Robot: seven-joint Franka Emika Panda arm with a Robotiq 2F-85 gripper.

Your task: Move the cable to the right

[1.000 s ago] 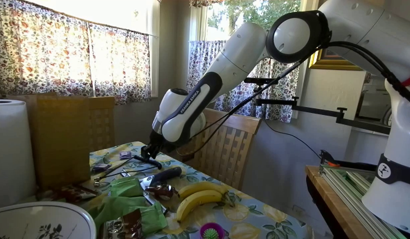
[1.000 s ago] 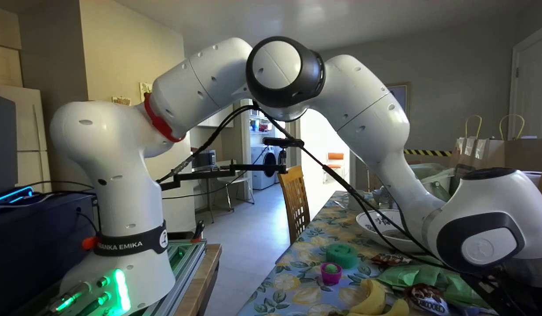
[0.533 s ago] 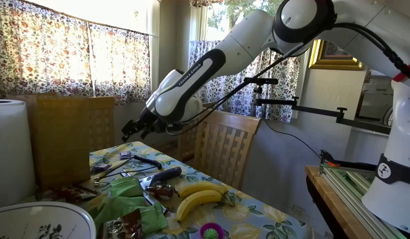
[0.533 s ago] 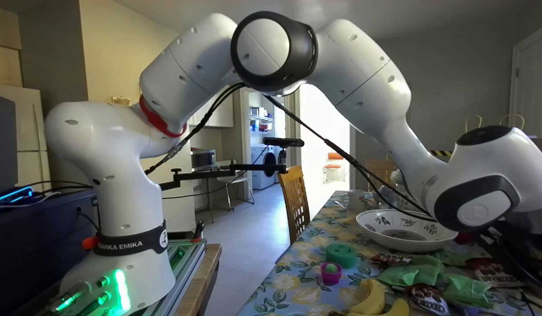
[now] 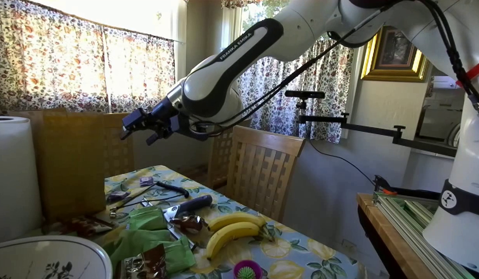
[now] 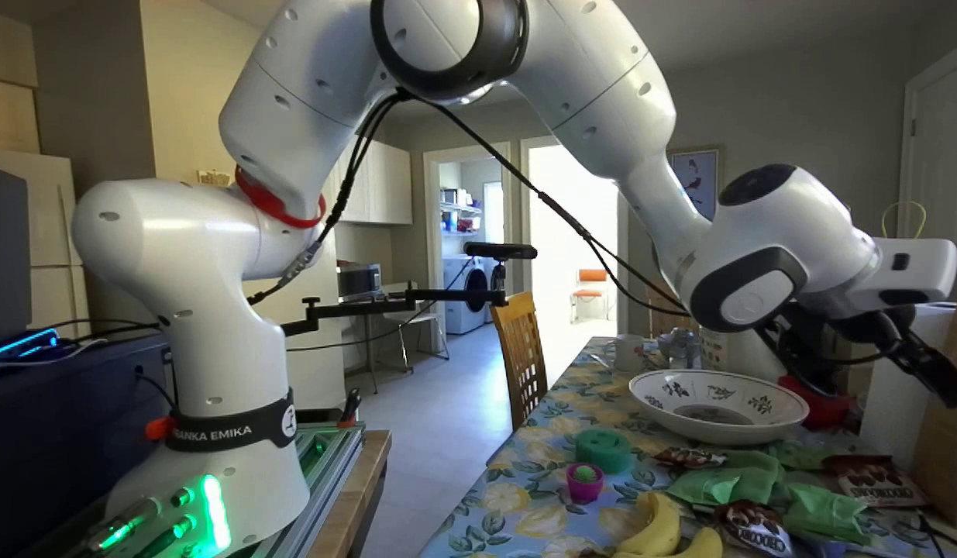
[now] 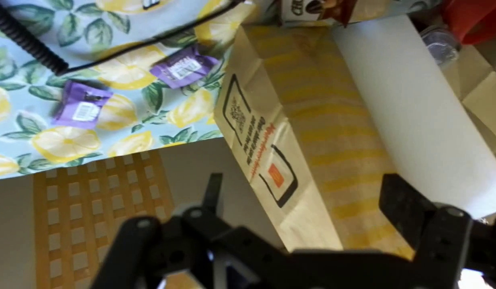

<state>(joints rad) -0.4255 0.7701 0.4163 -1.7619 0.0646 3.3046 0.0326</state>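
Black two-fingered gripper: one; its jaws stand wide, gripping nothing I can see;
Tall brown paper bag: one, standing beyond the gripper; a careless descent could topple it;
Small purple shiny packets: two;
Black ribbed cable: one, lying near them on the pale-blue lemon-print tablecloth; if I drag it, it might catch the black-handled metal tool nearby;
Curved yellow bananas: two.

In an exterior view, we see bananas on the tabletop, between the cable behind and a cup in front.
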